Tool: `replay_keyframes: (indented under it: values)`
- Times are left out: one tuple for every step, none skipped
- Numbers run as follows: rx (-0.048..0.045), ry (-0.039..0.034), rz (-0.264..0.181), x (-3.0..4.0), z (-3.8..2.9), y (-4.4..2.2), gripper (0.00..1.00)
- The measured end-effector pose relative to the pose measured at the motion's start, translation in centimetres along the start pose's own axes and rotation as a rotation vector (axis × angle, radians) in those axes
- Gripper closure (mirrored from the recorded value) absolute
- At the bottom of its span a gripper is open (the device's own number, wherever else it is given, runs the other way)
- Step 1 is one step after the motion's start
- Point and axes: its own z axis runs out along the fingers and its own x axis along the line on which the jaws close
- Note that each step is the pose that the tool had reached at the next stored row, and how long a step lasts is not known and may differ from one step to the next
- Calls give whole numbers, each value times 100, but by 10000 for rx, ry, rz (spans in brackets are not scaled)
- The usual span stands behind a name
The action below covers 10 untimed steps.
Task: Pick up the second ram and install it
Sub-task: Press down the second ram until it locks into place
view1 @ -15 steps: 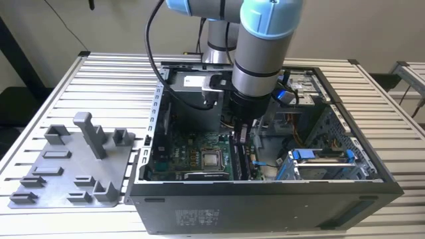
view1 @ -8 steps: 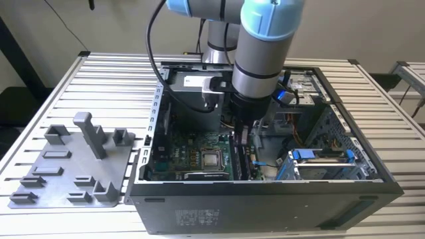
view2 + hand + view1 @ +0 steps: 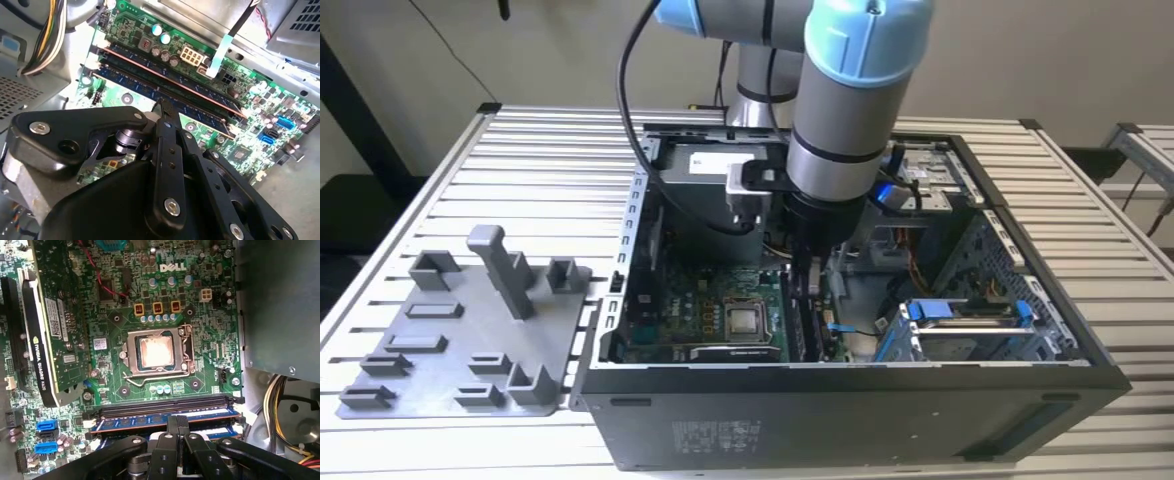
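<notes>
One gripper sits low over the memory slots inside the open PC case.
Your fingers look pressed together on the top edge of a ram stick standing in a slot, probably the second ram, though the contact itself is hidden. If you push off-centre, one end may seat first and the board can tilt or bind. Watch the end latches.

- Inside the open computer case, the end effector hung low over the memory slots, hemmed by a graphics card and cable bundle.
- The bare processor socket area lay unobstructed.
- The grey fixture plate occupied the counter beside the case.
</notes>
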Motion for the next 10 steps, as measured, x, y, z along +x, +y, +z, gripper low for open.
replay_keyframes:
  values:
    - [-2,0,-37,9,2,-1,89]
    - [-3,0,-70,18,3,-2,89]
    - [-4,-1,-93,26,4,-3,89]
    - [-5,0,-108,34,4,-3,89]
    - [-5,1,-115,43,4,-5,89]
    - [-6,0,-117,52,4,-6,89]
    - [-6,0,-117,64,4,-8,89]
    - [-6,0,-116,78,3,-9,89]
    - [-7,0,-116,92,3,-10,89]
    - [-6,0,-116,100,4,-11,89]
